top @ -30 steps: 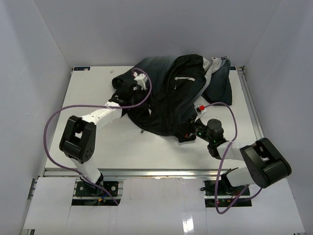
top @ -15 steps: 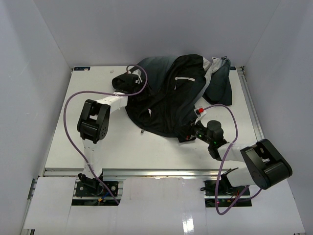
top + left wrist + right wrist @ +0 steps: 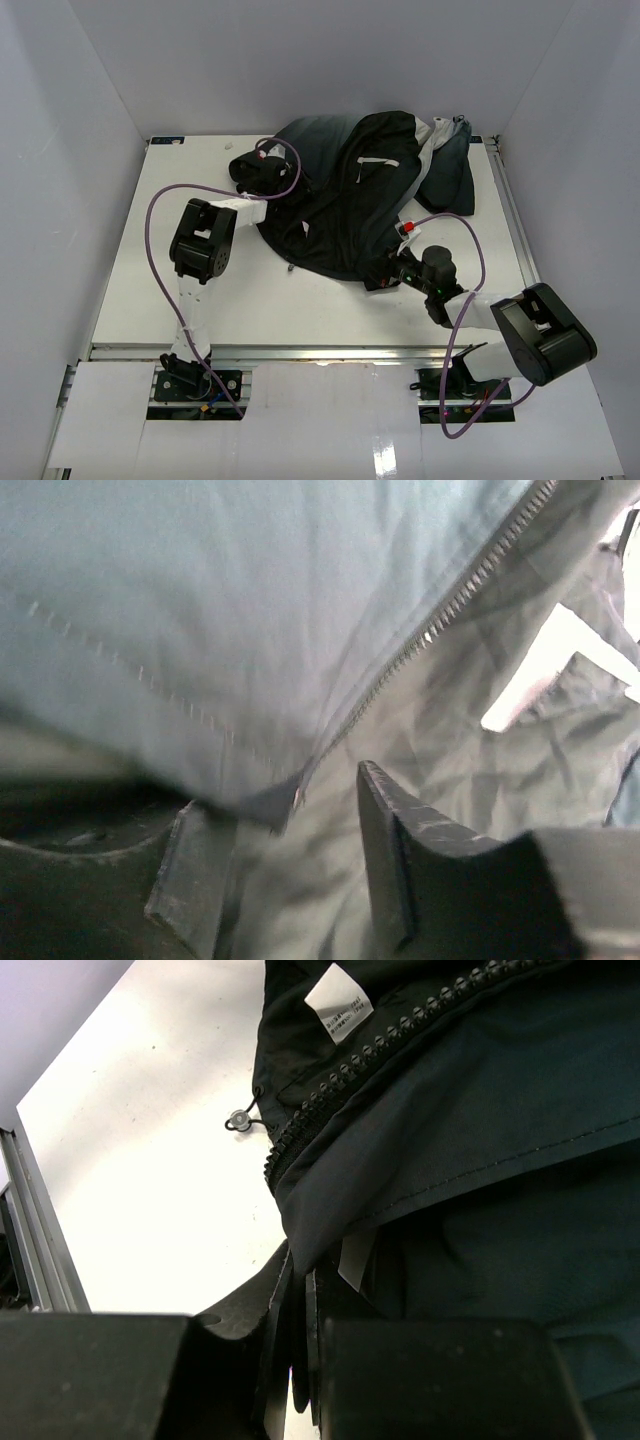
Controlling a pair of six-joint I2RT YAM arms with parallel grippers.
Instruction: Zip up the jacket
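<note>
- Tabletop (image 3: 150, 270): white surface filling the middle of the top view. Risk: low friction. A pull from one side only would probably drag the whole garment instead of tensioning it.
- Jacket (image 3: 340, 200): dark and crumpled, lying from the upper centre to the upper right of the top view, with a grey panel at its upper right edge. The front is not laid flat, so zipping is judged not yet begun. Risk: bunched folds may cover one zipper half or get fed into the track.
- Right gripper (image 3: 387, 270): at the jacket's lower right edge in the top view. In its wrist view (image 3: 300, 1345) the jaws are closed on a thin fold of the hem. Risk: the bite looks shallow, so a sharp tug could slip it free.
- Left gripper (image 3: 262, 172): at the jacket's upper left edge. In its wrist view (image 3: 285, 870) the jaws stand partly apart. A fabric corner hangs between them unclamped, and nothing is held. Risk: closing here may catch plain cloth rather than the zipper end.
- Zipper teeth (image 3: 430, 630): a fine row running from the upper right to the centre of the left wrist view. A coarser dark row (image 3: 400, 1030) crosses the upper right of the right wrist view. Whether a slider is present cannot be told.
- Label (image 3: 339, 1008): white tag at upper centre. It could jam the track.
- Cord toggle (image 3: 238, 1120): small, resting on the tabletop at left centre. It could snag.
</note>
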